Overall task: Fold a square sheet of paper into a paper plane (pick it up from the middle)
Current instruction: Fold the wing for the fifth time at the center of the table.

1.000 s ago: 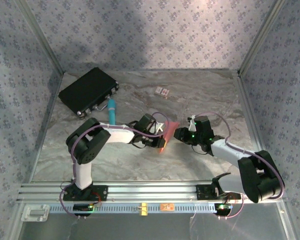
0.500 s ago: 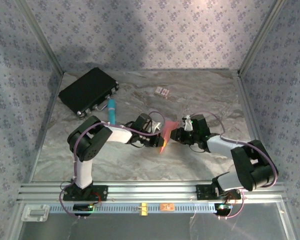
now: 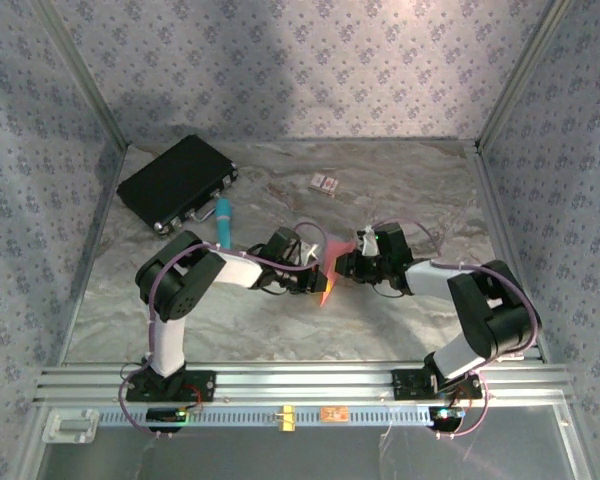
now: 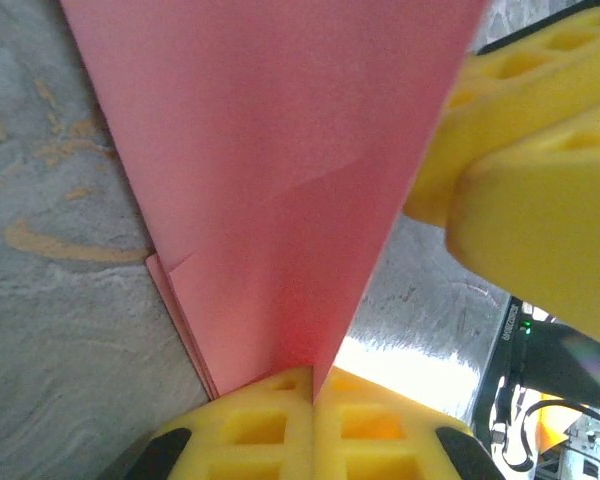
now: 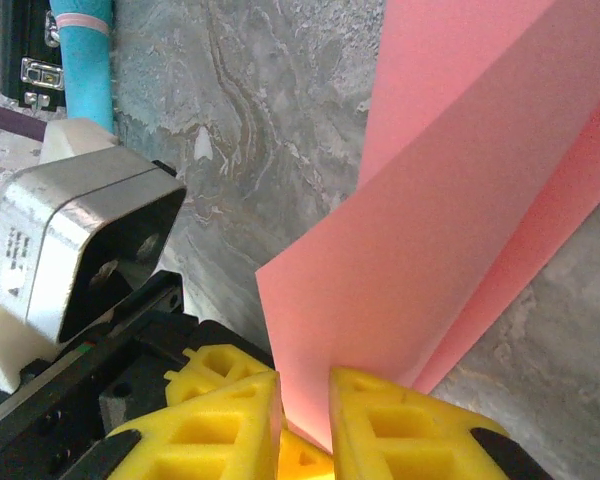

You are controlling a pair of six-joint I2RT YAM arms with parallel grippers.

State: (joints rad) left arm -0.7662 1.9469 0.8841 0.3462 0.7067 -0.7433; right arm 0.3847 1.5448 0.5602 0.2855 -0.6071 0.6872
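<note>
The square sheet of paper (image 3: 331, 268) is salmon-pink and folded into a pointed, layered wedge, standing on edge over the table's middle. My left gripper (image 3: 317, 277) is shut on its narrow end; in the left wrist view the paper (image 4: 280, 170) fans up from the pinched yellow pads of that gripper (image 4: 313, 380). My right gripper (image 3: 349, 264) meets it from the right. In the right wrist view the paper's (image 5: 460, 220) edge runs between that gripper's (image 5: 305, 388) jaws, which stand a little apart, so it is open.
A black case (image 3: 178, 182) lies at the back left with a teal marker (image 3: 223, 222) beside it. A small patterned card (image 3: 324, 183) sits further back. Metal frame posts and patterned walls enclose the marble tabletop (image 3: 410, 190).
The right gripper has moved left up to the paper and its jaws have narrowed around the edge. The left gripper kept its hold and barely moved.
</note>
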